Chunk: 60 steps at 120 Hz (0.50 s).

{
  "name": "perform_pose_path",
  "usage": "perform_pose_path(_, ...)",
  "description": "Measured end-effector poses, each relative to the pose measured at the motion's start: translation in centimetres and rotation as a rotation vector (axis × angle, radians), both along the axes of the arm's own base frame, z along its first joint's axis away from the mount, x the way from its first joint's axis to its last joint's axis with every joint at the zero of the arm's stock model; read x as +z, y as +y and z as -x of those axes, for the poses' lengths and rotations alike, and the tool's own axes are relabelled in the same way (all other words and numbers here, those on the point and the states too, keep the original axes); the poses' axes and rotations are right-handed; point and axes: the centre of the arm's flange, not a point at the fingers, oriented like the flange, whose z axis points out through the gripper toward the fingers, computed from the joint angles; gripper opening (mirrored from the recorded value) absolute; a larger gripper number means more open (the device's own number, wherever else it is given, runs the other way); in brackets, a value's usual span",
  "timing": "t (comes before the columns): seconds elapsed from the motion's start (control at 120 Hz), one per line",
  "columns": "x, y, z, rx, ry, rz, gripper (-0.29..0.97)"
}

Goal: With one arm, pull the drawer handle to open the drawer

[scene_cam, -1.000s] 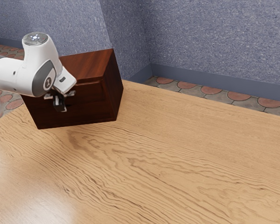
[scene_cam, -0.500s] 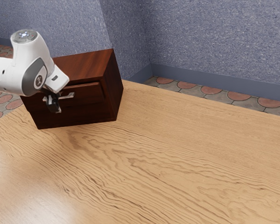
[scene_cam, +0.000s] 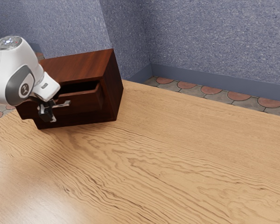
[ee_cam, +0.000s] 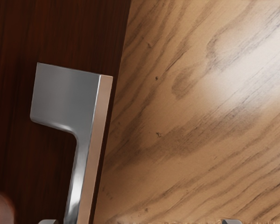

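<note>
Right now your gripper sits at the silver drawer handle, at the end of it toward the exterior view's left. In the wrist view its two grey fingertips stand well apart, not clamped. The handle's bar runs between them, close beside one and clear of the other.

The handle is fixed to the dark wooden drawer front. That drawer stands partway out of its cabinet, and you can see a dark gap along its upper edge. The cabinet rests on the light wooden desk, at the desk's far edge toward the exterior view's left.

Your white arm comes in from that same side, above the cabinet's front. Behind the desk you see a tiled floor and a grey-blue wall.
</note>
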Motion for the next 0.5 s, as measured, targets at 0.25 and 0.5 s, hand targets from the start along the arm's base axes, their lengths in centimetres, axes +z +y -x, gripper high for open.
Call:
perform_pose_path(0.25, -0.1, -1.2, 2.2, -0.015, 0.006, 0.013, 0.44)
perform_pose_path(0.5, 0.3, -4.5, 3.8, -0.073, -0.001, 0.012, 0.39)
